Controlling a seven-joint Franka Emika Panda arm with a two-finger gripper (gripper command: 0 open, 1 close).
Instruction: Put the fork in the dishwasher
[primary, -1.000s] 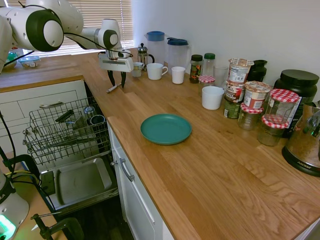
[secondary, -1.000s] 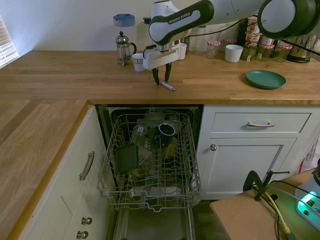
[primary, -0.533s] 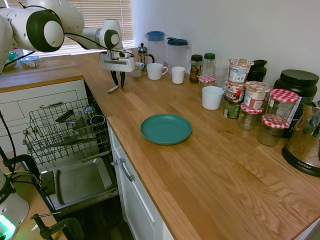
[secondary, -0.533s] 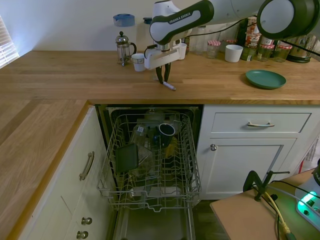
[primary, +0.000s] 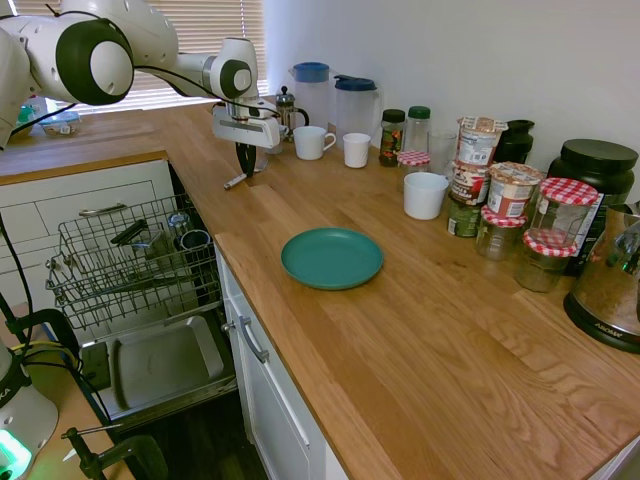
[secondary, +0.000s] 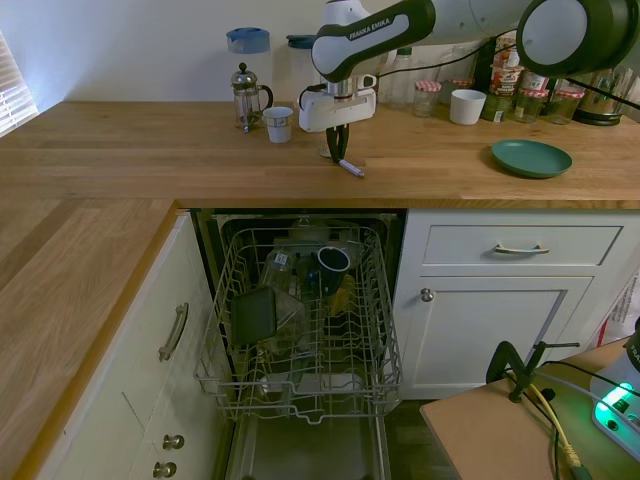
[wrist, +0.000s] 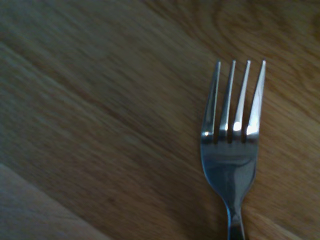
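The fork is slim and silvery. It slants down out of my gripper, which is shut on its upper end just above the wooden counter. I cannot tell whether its low tip touches the wood. The wrist view shows the fork's tines over the wood grain. The dishwasher stands open below the counter edge, with its wire rack pulled out and dark cups inside. Its steel door panel lies flat under the rack.
Behind the gripper stand a French press, a small cup, white mugs and jugs. A teal plate lies mid-counter. Jars and pots crowd the far right. White drawers flank the dishwasher.
The fingers stood open around the fork a second ago and have since shut on it. Gripper and fork have shifted a little along the counter toward the plate.
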